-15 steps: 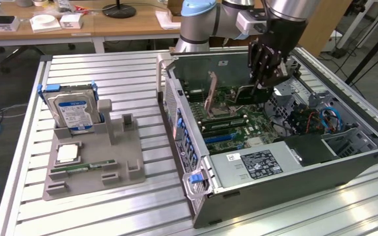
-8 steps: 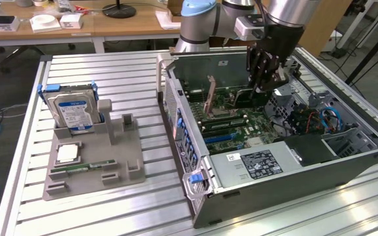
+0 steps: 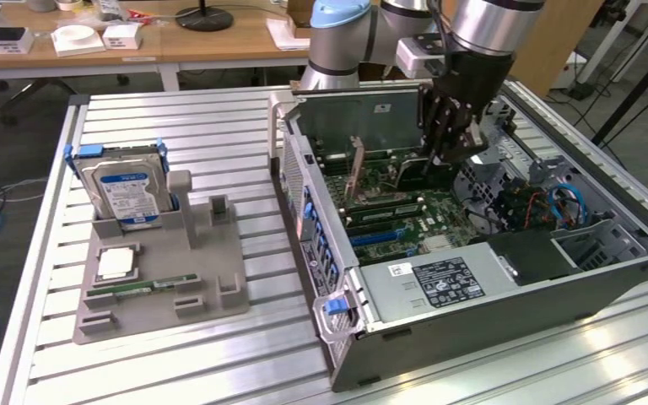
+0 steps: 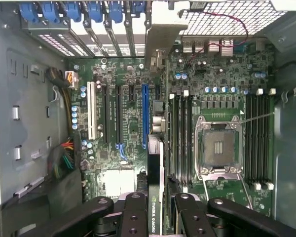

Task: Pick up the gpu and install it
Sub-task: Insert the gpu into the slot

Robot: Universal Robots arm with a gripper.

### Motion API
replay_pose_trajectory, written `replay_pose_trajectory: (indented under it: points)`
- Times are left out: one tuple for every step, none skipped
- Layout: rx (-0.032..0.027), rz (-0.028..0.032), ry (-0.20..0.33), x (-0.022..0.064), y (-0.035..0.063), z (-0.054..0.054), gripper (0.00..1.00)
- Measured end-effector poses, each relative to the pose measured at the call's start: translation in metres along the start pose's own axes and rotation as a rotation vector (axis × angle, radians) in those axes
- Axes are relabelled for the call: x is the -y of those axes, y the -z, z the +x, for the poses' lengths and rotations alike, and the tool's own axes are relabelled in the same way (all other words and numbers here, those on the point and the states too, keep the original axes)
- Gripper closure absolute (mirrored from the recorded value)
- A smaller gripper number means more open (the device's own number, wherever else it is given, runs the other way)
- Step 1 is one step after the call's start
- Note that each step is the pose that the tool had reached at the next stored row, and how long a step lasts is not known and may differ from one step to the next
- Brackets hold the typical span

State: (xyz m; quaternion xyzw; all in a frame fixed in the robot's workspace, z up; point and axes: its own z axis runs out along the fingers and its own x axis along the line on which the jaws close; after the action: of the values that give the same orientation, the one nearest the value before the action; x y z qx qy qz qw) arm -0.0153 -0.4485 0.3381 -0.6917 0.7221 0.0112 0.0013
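— Well, jaws?
— Clenched on the gpu point(image 4: 155, 217), a pad on each face.
— And where?
— Standing edge-on just beside the blue slot point(image 4: 145, 116), running parallel to it; touching it or not, cannot tell.

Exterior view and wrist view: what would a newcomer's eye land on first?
The arm reaches into the open case on the exterior view's right, its gripper shut on the gpu, which the wrist view shows edge-on over the motherboard. Next comes the hard drive, standing upright in a grey holder on the exterior view's left.
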Motion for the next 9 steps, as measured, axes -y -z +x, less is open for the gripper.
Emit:
replay_pose_trajectory:
  points:
    - [0.0000,0.0000,0.000,-0.0005,-0.0012,0.0000,0.74]
    - [0.0000,0.0000,0.000,-0.0010,-0.0023,0.0001,0.74]
    - [-0.0001,0.0000,0.000,-0.0017,-0.0033,0.0001,0.74]
    - [0.0000,0.0000,0.000,-0.0025,-0.0044,0.0002,0.74]
    - [0.0000,0.0000,0.000,-0.0029,-0.0053,0.0002,0.74]
    - [-0.0001,0.0000,0.000,-0.0034,-0.0062,0.0003,0.74]
    - [-0.0001,0.0000,0.000,-0.0038,-0.0073,0.0004,0.74]
    - [-0.0001,0.0000,0.000,-0.0044,-0.0084,0.0005,0.74]
    - [-0.0001,0.0000,0.000,-0.0049,-0.0110,0.0006,0.74]
